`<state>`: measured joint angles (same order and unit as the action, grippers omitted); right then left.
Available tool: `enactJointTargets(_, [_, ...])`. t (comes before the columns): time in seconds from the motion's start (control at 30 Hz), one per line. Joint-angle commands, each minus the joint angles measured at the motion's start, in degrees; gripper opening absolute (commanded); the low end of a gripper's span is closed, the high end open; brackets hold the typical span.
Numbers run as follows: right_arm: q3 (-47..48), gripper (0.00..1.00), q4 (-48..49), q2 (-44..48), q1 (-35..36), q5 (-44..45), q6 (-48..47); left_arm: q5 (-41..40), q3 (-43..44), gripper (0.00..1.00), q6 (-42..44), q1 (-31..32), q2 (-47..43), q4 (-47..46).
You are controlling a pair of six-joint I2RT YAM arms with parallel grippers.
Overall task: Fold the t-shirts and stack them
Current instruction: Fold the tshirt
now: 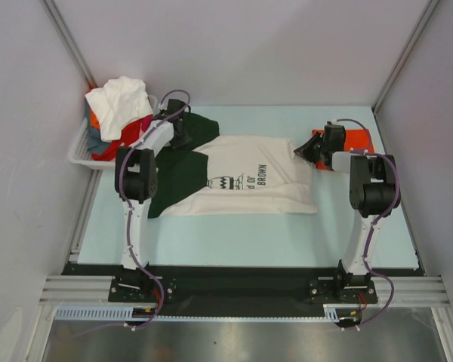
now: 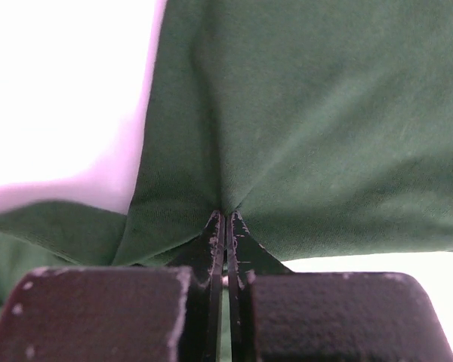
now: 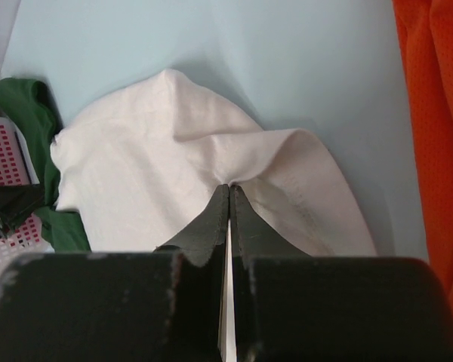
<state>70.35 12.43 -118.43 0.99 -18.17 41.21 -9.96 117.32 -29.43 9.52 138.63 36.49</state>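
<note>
A cream t-shirt [image 1: 241, 185] with dark green sleeves and a small dark chest print lies across the middle of the table with its near side folded over. My left gripper [image 1: 180, 130] is shut on its far green sleeve [image 2: 302, 113], the cloth pinched between the tips of my left gripper [image 2: 226, 214]. My right gripper [image 1: 308, 148] is shut on the cream hem corner [image 3: 211, 162] at the shirt's right end, the fabric puckered at the tips of my right gripper [image 3: 229, 186]. An orange-red t-shirt [image 1: 355, 140] lies folded at the back right, partly behind the right arm.
A white slotted basket [image 1: 81, 154] at the back left holds a heap of white, red and orange shirts [image 1: 121, 105]. Grey walls stand on both sides. The orange-red cloth [image 3: 434, 151] runs along the right edge of the right wrist view.
</note>
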Motion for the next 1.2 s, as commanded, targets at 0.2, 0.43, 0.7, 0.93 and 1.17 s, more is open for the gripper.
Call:
enactJointTargets(0.2, [2.3,0.0,-7.2,5.6,0.1,3.9,-4.5,1.0,-10.5,0.0,0.4,-0.1,-9.5,-6.6])
enactJointTargets(0.43, [13.2,0.0,-16.6,0.9,-0.6,4.6,-6.5,1.9,0.2,0.0,-0.2,-0.2,-3.6,-12.3])
enactJointTargets(0.7, [19.8,0.41,-25.8,1.5,-0.6,9.0,-10.4,1.0,6.7,0.9,-1.0,0.0,-5.4,-9.4])
enactJointTargets(0.93, [12.2,0.43,-29.9,12.6,6.8,18.1,-14.1,-2.4,-13.4,1.0,0.0,1.4,-22.5,-9.9])
enactJointTargets(1.17, [-8.7,0.33,-26.9,28.8,11.9,21.1,-10.5,-3.5,-42.7,1.0,-7.0,1.6,-44.3,-16.2])
